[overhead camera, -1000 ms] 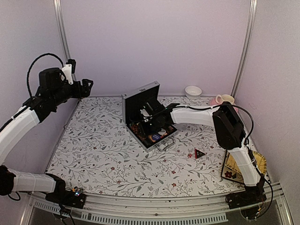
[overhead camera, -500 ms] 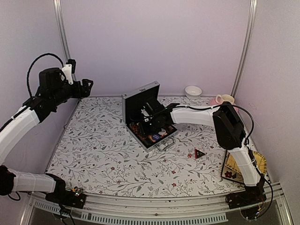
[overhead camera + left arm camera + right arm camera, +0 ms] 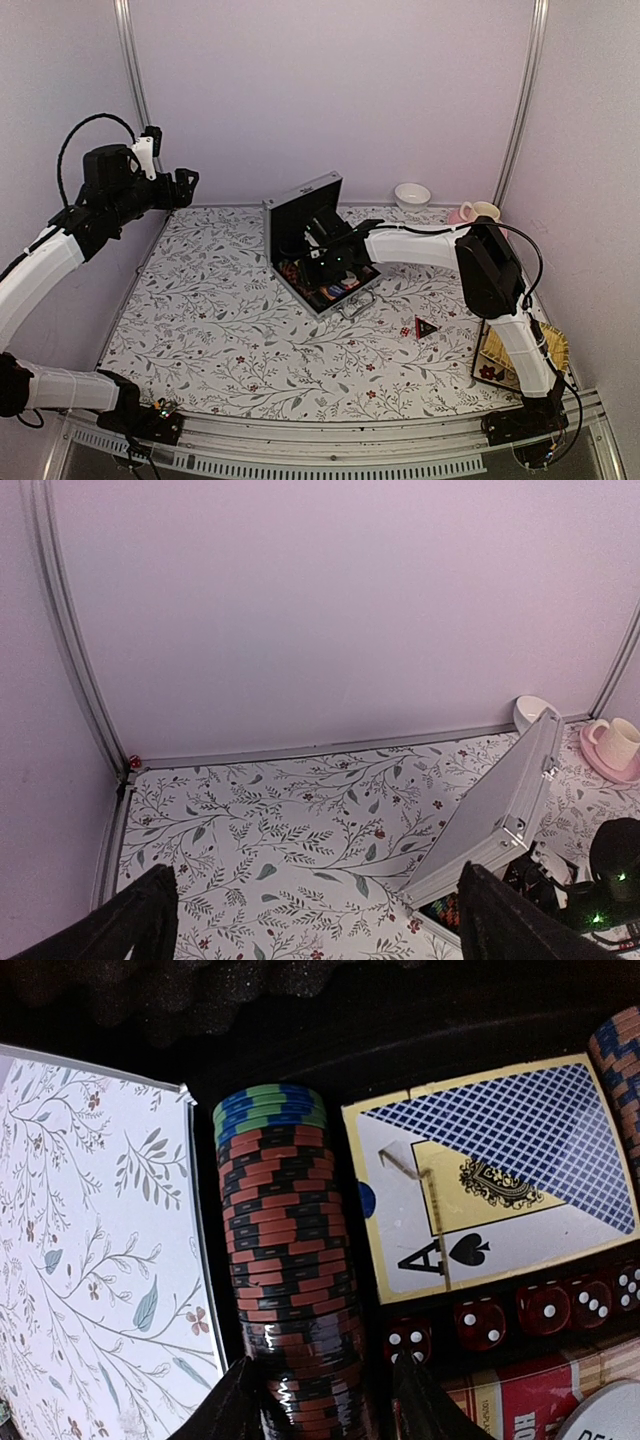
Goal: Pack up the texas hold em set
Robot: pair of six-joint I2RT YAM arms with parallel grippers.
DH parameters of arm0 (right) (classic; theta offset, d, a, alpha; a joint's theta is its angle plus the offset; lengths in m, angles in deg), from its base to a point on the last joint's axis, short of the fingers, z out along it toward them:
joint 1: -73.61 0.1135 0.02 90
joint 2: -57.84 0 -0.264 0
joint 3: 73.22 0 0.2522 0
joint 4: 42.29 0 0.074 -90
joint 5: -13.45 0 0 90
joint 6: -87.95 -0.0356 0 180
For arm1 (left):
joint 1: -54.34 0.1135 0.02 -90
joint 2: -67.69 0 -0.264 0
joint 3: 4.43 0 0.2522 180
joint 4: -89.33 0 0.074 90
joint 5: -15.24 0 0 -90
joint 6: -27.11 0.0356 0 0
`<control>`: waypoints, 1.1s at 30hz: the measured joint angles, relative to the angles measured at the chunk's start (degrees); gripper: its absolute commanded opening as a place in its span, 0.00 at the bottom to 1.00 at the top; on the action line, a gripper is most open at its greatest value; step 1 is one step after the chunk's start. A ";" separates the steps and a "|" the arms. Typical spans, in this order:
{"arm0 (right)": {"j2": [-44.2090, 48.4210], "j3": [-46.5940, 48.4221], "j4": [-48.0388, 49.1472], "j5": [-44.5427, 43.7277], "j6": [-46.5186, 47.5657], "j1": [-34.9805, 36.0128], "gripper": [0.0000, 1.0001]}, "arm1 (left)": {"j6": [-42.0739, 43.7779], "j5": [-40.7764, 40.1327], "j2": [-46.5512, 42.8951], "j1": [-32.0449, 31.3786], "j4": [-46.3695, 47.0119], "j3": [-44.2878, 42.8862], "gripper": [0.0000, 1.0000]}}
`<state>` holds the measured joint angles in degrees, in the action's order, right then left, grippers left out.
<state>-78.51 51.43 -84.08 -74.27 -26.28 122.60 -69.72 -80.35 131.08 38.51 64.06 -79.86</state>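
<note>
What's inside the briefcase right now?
In the briefcase: a row of red, black, green and blue chips, a card deck showing the ace of spades, red dice. The right gripper straddles the row's near end, covering part of it.

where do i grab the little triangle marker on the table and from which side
Probably take the triangular marker from straight above, pinching one straight edge against the opposite corner. It seems to lie flat and low on the table, so a side approach would find little to hold.

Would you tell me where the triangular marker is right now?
In the top view, the triangular marker lies on the table, right of the open briefcase, outside it.
</note>
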 measured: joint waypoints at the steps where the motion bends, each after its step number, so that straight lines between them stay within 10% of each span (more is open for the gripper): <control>1: 0.02 0.00 0.00 -0.20 -0.11 0.00 0.45 | 0.00 0.00 0.00 0.00 0.00 0.00 0.97; 33: 0.17 -1.84 3.34 5.33 2.10 -1.86 0.47 | 0.00 0.02 0.00 0.00 0.00 0.00 0.97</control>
<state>-78.34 49.59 -80.74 -68.93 -24.18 120.75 -69.72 -80.33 131.08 38.51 64.06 -79.86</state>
